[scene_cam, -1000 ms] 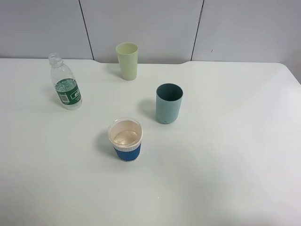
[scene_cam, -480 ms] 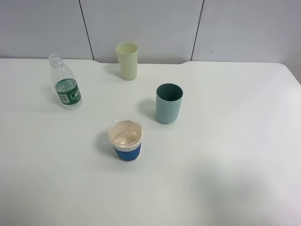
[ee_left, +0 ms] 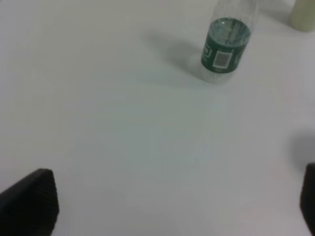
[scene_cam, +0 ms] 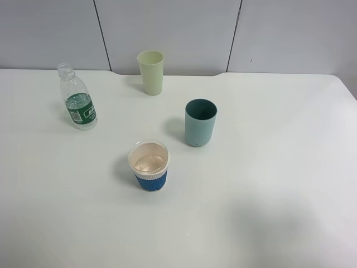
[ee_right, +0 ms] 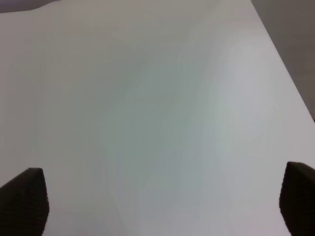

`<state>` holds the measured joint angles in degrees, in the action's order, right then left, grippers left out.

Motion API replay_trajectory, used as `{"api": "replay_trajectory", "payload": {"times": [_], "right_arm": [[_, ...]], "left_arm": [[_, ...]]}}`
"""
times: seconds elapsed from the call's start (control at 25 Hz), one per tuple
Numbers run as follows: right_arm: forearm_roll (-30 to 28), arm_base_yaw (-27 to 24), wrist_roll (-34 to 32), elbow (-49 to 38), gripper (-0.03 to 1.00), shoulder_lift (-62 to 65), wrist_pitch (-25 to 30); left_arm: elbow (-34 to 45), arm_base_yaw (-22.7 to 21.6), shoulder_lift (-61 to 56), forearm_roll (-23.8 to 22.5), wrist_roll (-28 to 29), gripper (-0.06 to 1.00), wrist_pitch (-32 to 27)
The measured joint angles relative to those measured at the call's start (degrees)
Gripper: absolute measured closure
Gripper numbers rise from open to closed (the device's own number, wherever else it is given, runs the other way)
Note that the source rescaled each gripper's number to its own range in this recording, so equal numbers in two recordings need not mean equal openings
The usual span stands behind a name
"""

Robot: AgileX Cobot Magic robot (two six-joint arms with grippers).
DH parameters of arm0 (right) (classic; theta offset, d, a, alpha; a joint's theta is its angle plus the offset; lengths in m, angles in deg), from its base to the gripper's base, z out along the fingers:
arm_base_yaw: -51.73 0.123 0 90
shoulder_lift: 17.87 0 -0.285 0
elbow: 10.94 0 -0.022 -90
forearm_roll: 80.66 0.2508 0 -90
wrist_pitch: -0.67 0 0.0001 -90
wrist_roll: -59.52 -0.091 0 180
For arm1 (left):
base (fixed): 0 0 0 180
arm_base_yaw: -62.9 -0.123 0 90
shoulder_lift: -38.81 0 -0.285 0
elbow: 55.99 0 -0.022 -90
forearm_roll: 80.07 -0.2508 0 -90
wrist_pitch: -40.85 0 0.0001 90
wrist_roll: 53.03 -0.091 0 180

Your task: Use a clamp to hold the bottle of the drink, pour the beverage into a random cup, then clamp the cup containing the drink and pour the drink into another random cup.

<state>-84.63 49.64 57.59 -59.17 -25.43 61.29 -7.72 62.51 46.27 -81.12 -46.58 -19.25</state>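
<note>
The bottle of the drink (scene_cam: 78, 100) stands upright at the table's far left, clear with a green label and no cap; the left wrist view shows the bottle (ee_left: 225, 46) too. The teal cup (scene_cam: 200, 123) stands near the middle, its dark inside unreadable. The blue-banded white cup (scene_cam: 149, 166) sits nearer the front, and clear liquid seems to glint in its bottom. Neither arm shows in the exterior high view. My left gripper (ee_left: 167, 206) is open, empty, and well short of the bottle. My right gripper (ee_right: 160, 199) is open over bare table.
A pale yellow-green tumbler (scene_cam: 151, 72) stands at the back, close to the grey wall panels, and its edge shows in the left wrist view (ee_left: 302, 14). The white table (scene_cam: 279, 139) ends at the right, where its edge (ee_right: 288, 69) shows.
Bottle and cups have not moved. A faint shadow on the table's front right has grown a little darker.
</note>
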Motion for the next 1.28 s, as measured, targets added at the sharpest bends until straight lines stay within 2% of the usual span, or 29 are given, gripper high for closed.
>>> {"api": "replay_trajectory", "payload": {"times": [1.28], "right_arm": [[0.97, -1.17, 0.05, 0.0, 0.19, 0.0, 0.0]], "left_arm": [[0.0, 0.0, 0.0, 0.0, 0.0, -0.06, 0.0]]}}
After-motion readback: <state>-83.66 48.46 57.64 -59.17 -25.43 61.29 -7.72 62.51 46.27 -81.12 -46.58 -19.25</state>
